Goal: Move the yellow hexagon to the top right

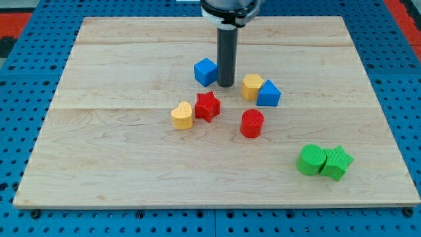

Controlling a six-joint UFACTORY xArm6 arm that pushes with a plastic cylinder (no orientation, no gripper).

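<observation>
The yellow hexagon (252, 86) sits a little above the centre of the tabletop (131, 164), touching the blue triangular block (268, 94) on its right side. My tip (225, 85) stands just to the hexagon's left, at about the same height in the frame, with a narrow strip of bare wood between them; the blue cube (206, 71) lies just beside the rod on its other side, towards the upper left. So the hexagon lies to the right of the tip, while its goal, the upper right corner of the frame, is up and to the right of both. A straight push rightward would likely drive the hexagon into the blue triangular block and carry both along; I judge the tip needs to come round below and left of the hexagon to send it diagonally upward.

The end effector is a plain rod with nothing to open or close; it holds nothing and seems to touch no block.

The yellow heart (182, 115), red star (207, 106) and red cylinder (251, 123) lie lower, clear of that path.
</observation>
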